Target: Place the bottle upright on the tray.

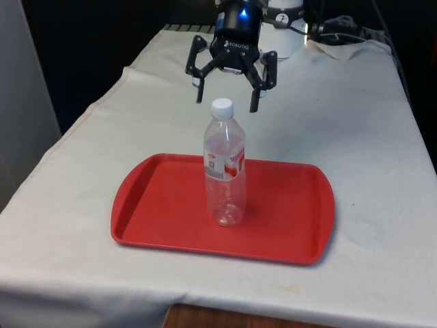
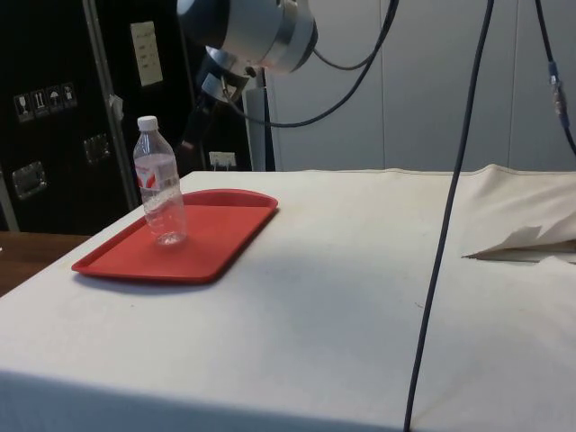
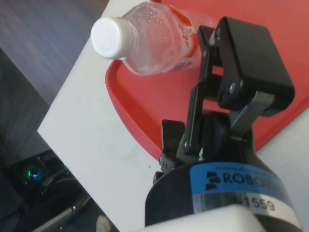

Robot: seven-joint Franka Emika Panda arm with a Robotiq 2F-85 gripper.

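Standing upright near the middle of the red tray (image 1: 150, 205), the bottle (image 1: 224, 171) is capped white and free of any grip. Above and behind it hangs the gripper (image 1: 227, 105), fingers spread wide, clear of the cap (image 1: 222, 106), holding nothing.

The gripper (image 1: 227, 100) hangs in the air over the tray, pointing down, with both black fingers spread wide and nothing between them. One fingertip (image 1: 200, 97) sits toward the front view's left and the other toward its right, the right one a little lower. In the side view the white arm (image 2: 256, 34) reaches in from above, its rounded wrist joint high over the surface's far edge.
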